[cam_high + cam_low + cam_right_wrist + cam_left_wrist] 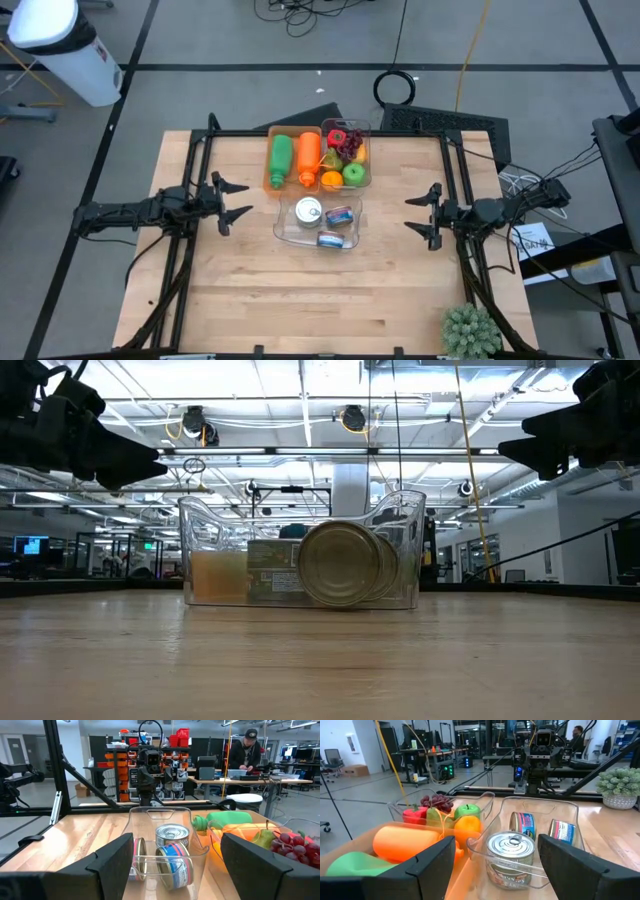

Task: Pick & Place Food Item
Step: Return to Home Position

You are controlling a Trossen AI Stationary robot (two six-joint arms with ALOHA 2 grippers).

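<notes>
High view showed me the left end effector (247, 198) hovering over the left side of the surface (300, 300), its fingers spread and holding nothing. The right end effector (410, 214) hung opposite over the right side, fingers likewise spread and empty. Between them, toward the far edge, the orange bin (292, 131) held the green bottle (280, 158) and the orange bottle (307, 153), lying side by side. Against that bin's right side, a clear fruit bin (368, 150) held grapes (350, 147), an apple (354, 174) and an orange (331, 180). Just in front, a clear tub (288, 232) carried three cans (308, 211). Both end effectors were well apart from every bin.
</notes>
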